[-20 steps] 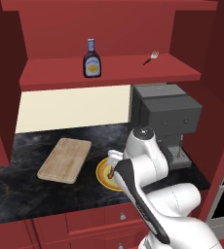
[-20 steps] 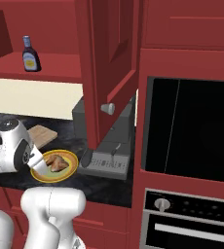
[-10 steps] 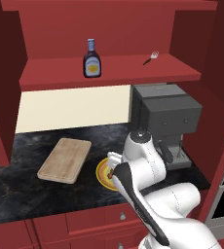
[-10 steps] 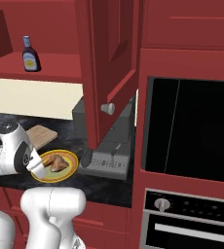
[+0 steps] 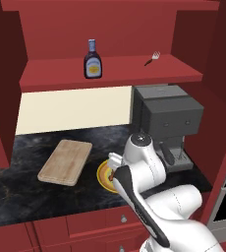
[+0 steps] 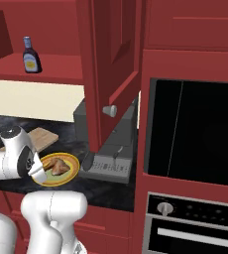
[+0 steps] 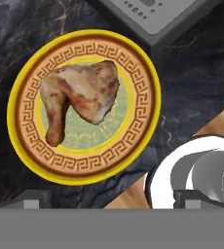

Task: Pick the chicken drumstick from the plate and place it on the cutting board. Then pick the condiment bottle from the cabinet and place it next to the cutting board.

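Step one, approach phase. Gripper (image 7: 109, 202) fingers spread wide, empty, poised above round yellow-orange patterned plate (image 7: 138, 63). Golden-brown roasted chicken drumstick (image 7: 82, 95) lies at plate centre, directly ahead of fingertips. Light tan wooden cutting board (image 5: 66, 161) beside plate. Next, by judgement: descend, straddle meat, close.
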Robot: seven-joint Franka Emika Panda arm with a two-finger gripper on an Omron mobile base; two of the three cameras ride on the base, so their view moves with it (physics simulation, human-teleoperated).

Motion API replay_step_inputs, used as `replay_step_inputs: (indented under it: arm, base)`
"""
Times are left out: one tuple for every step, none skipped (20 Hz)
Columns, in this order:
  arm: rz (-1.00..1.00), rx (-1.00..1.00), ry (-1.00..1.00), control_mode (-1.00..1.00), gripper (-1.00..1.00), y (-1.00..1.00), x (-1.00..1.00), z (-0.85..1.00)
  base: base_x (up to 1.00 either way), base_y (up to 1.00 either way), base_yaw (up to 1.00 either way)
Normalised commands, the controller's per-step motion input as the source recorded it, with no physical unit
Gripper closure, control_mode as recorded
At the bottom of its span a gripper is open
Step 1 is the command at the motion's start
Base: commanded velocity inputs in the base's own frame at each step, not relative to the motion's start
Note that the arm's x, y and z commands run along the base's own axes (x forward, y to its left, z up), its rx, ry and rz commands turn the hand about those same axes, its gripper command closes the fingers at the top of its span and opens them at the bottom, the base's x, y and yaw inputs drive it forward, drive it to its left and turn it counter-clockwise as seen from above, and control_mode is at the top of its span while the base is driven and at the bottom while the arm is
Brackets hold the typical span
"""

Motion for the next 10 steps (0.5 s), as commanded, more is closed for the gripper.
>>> replay_step_inputs:
  arm:
    - [-0.07,0.02,0.0,-1.0,-1.0,0.02,0.19,-0.07]
    - [-0.08,0.02,0.0,-1.0,-1.0,0.03,0.18,-0.07]
    - [-0.08,0.01,0.0,-1.0,-1.0,0.03,0.18,-0.07]
    - [-0.08,0.01,0.0,-1.0,-1.0,0.04,0.18,-0.07]
    - [-0.07,0.01,0.0,-1.0,-1.0,0.05,0.17,-0.07]
    - [-0.07,0.0,0.0,-1.0,-1.0,0.07,0.17,-0.09]
    - [-0.07,0.0,0.0,-1.0,-1.0,0.1,0.17,-0.1]
    - [-0.06,0.0,0.0,-1.0,-1.0,0.11,0.17,-0.12]
    - [-0.06,0.0,0.0,-1.0,-1.0,0.13,0.17,-0.14]
    - [-0.06,0.0,0.0,-1.0,-1.0,0.15,0.16,-0.16]
  base:
    - [0.0,0.0,0.0]
    - [0.0,0.0,0.0]
    - [0.0,0.0,0.0]
    - [0.0,0.0,0.0]
    - [0.0,0.0,0.0]
    - [0.0,0.0,0.0]
    - [0.0,0.0,0.0]
    - [0.0,0.0,0.0]
    - [0.0,0.0,0.0]
    - [0.0,0.0,0.0]
